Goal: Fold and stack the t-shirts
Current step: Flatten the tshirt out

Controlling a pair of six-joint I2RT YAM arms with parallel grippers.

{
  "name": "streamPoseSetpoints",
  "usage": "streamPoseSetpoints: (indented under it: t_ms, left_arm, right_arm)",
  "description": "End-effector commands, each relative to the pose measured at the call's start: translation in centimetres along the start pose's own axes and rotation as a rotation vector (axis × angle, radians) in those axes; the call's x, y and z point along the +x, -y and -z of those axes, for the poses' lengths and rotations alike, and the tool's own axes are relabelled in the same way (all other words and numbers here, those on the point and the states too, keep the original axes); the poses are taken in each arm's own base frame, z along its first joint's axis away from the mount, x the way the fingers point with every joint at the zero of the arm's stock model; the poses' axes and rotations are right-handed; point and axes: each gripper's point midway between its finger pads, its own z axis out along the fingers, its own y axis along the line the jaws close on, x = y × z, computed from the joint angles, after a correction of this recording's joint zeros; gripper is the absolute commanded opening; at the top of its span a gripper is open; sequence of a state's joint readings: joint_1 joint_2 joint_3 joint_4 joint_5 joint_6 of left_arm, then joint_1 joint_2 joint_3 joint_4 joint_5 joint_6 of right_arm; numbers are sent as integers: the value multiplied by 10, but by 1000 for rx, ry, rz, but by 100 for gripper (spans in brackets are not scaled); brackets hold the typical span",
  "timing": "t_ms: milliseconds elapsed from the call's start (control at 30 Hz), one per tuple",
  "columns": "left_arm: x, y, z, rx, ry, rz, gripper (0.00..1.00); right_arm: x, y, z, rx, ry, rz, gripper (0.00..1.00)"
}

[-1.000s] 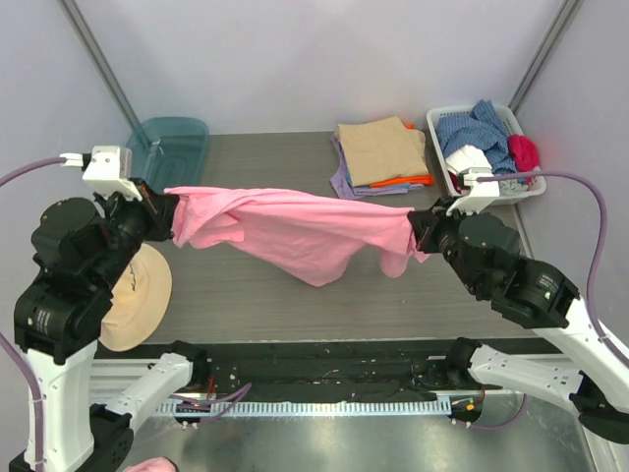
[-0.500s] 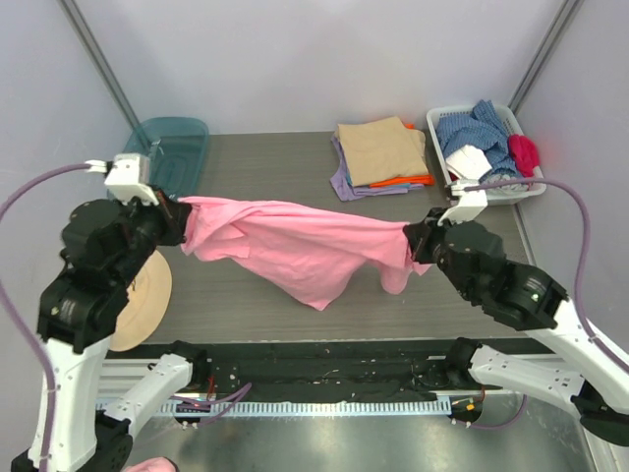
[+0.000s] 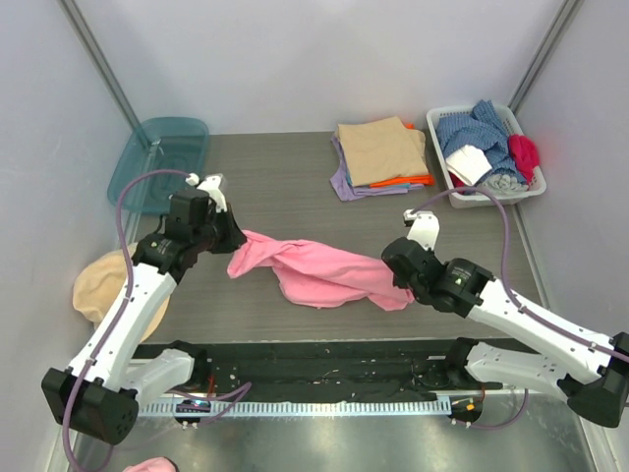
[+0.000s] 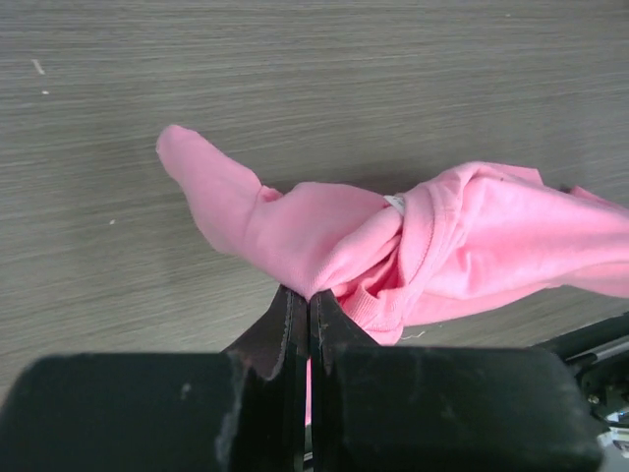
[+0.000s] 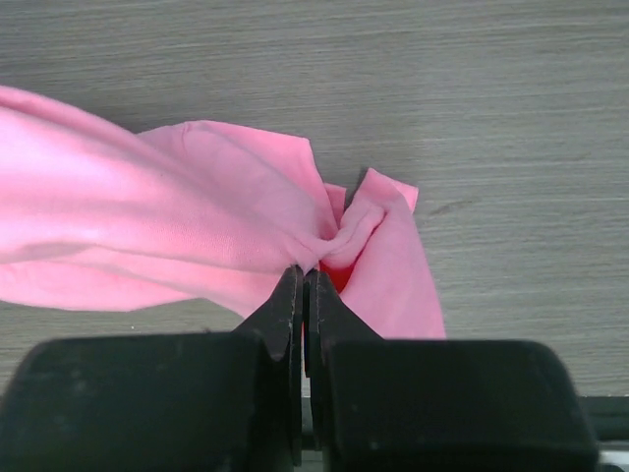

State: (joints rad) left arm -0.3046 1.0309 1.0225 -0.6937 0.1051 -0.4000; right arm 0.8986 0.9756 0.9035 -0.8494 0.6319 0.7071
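The pink t-shirt hangs between the grippers over the front-centre of the table, its ends held well above it. The left gripper has its jaws closed on the shirt's left end, and the right gripper clamps the right end likewise. The folded stack sits at the far right, beside a laundry basket.

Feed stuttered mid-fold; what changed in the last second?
Both arms came down and inward: the bright pink cloth t-shirt, earlier stretched in the air between them, is now lower but still held up over the grey wood-grain table. The left gripper and right gripper stay shut on its ends. The folded shirt stack, white basket, teal bin and tan cap have not moved.
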Motion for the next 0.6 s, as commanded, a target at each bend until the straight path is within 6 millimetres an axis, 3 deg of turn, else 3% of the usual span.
streamPoseSetpoints:
  t_ms: [0,33,133,233,367,400,500,567]
  left_arm:
    - [-21,24,8,129,115,25,0]
    - [-14,22,6,131,101,36,0]
    - [-1,25,2,161,73,53,0]
    - [11,25,-2,179,44,71,0]
    - [32,27,-12,217,6,119,0]
    - [46,24,-18,219,-24,138,0]
    - [63,21,-31,228,-52,180,0]
    - [63,23,-33,236,-55,187,0]
  right_arm:
    - [1,8,5,6,20,-87,5]
    - [0,9,5,14,21,-85,33]
    - [-6,5,5,5,35,-88,63]
    - [-16,-14,5,-69,50,-81,71]
    - [-28,-45,4,-178,52,-68,73]
    - [-26,-53,2,-196,33,-57,73]
    - [-20,-73,-2,-261,-5,-42,73]
    - [-21,-87,-4,-314,-7,-57,73]
